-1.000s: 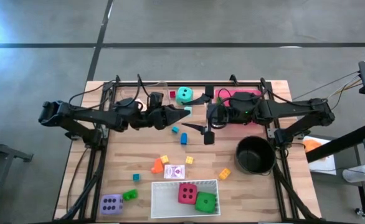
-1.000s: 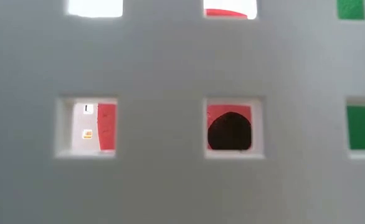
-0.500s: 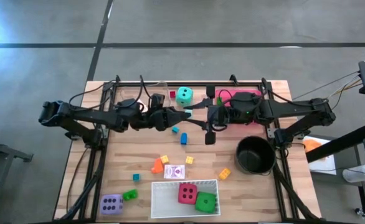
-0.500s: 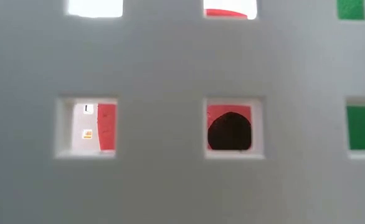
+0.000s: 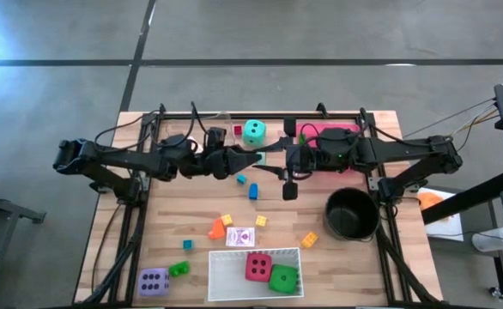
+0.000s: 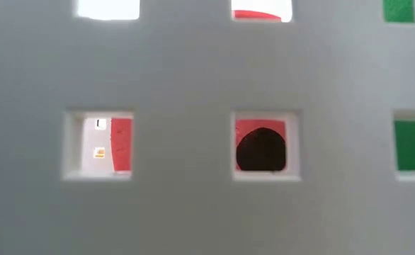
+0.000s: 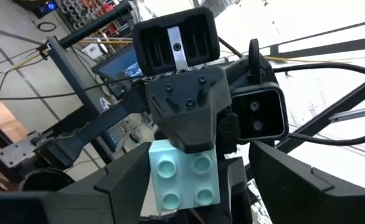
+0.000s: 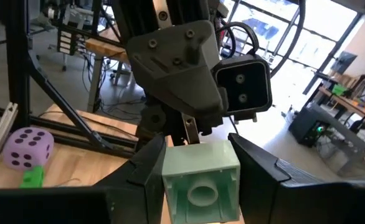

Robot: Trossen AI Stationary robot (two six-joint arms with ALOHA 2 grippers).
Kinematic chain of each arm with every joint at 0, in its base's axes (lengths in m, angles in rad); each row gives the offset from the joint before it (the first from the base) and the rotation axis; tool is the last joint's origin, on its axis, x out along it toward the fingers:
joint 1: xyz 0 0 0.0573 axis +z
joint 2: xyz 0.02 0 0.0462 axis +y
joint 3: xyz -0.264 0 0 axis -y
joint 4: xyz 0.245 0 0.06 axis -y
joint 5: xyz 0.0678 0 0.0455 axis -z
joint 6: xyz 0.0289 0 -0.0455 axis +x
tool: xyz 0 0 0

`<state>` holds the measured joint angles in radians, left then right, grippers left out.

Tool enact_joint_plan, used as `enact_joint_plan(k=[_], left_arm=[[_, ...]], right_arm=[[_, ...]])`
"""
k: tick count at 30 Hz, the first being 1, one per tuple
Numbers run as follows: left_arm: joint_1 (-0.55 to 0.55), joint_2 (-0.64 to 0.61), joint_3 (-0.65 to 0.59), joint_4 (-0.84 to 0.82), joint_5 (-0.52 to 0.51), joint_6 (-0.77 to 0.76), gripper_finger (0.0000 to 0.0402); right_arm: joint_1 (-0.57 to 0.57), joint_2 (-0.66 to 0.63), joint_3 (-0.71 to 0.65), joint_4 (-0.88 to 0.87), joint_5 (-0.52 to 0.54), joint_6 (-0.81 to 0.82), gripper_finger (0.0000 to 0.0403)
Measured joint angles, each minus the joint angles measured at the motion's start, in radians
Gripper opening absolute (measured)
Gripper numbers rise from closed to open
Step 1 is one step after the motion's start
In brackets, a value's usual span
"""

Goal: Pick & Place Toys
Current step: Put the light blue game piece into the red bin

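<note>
You have the right gripper (image 5: 274, 160) clamped on one mint block (image 7: 184, 175) and the left gripper letting go of it (apparently a mid-air handover) just beside the teal die (image 5: 253, 131).

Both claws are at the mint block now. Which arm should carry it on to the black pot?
Right. The left claw and right claw meet at the mint block mid-table. The black pot stands on the right claw's side, so the left would probably have to reach across.
</note>
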<state>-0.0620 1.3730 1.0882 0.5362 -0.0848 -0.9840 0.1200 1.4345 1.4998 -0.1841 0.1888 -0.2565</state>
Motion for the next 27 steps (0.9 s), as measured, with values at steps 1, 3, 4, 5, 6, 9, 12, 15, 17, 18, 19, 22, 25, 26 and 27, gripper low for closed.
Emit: enact_joint_plan(k=[1,3,4,5,6,9,12,15,17,18,19,22,25,26,27], left_arm=[[0.000,-0.002,0.000,-0.010,0.001,0.000,0.0270],[0.000,-0.013,0.000,-0.033,0.003,0.001,0.0270],[0.000,-0.019,0.000,-0.050,0.003,0.010,0.0270],[0.000,-0.029,0.000,-0.072,0.003,0.020,0.0271],[0.000,-0.042,0.000,-0.103,0.004,0.026,0.0271],[0.000,-0.086,0.002,-0.198,0.008,0.040,0.0272],[0.000,-0.128,0.002,-0.334,0.006,0.045,0.0272],[0.000,-0.172,0.002,-0.467,-0.001,0.045,0.0272],[0.000,-0.200,0.002,-0.549,-0.005,0.034,0.0272],[0.000,-0.212,0.002,-0.602,-0.012,0.024,0.0271],[0.000,-0.225,0.002,-0.652,-0.022,0.008,0.0270],[-0.001,-0.259,0.002,-0.805,-0.056,-0.042,0.0265],[-0.002,-0.280,0.002,-0.934,-0.065,-0.091,0.0261],[-0.002,-0.282,0.002,-0.971,-0.065,-0.104,0.0260],[-0.002,-0.284,0.002,-1.003,-0.065,-0.116,0.0260]], right_arm=[[0.000,0.000,0.000,0.000,0.005,0.011,0.0137],[-0.001,-0.005,0.000,-0.008,0.020,0.031,0.0137],[-0.005,-0.008,0.000,-0.018,0.020,0.043,0.0137],[-0.008,-0.013,0.000,-0.026,0.021,0.059,0.0137],[-0.014,-0.023,0.000,-0.046,0.021,0.078,0.0137],[-0.040,-0.051,0.000,-0.113,0.024,0.146,0.0136],[-0.088,-0.085,0.000,-0.221,0.024,0.234,0.0136],[-0.159,-0.119,0.000,-0.365,0.024,0.326,0.0136],[-0.214,-0.142,-0.008,-0.467,0.016,0.385,0.0136],[-0.244,-0.153,-0.015,-0.511,0.002,0.417,0.0136],[-0.275,-0.165,-0.025,-0.552,-0.020,0.448,0.0136],[-0.382,-0.200,-0.074,-0.643,-0.127,0.527,0.0136],[-0.483,-0.229,-0.150,-0.669,-0.196,0.579,0.0136],[-0.518,-0.236,-0.177,-0.674,-0.217,0.595,0.0136],[-0.551,-0.241,-0.208,-0.675,-0.236,0.609,0.0136]])
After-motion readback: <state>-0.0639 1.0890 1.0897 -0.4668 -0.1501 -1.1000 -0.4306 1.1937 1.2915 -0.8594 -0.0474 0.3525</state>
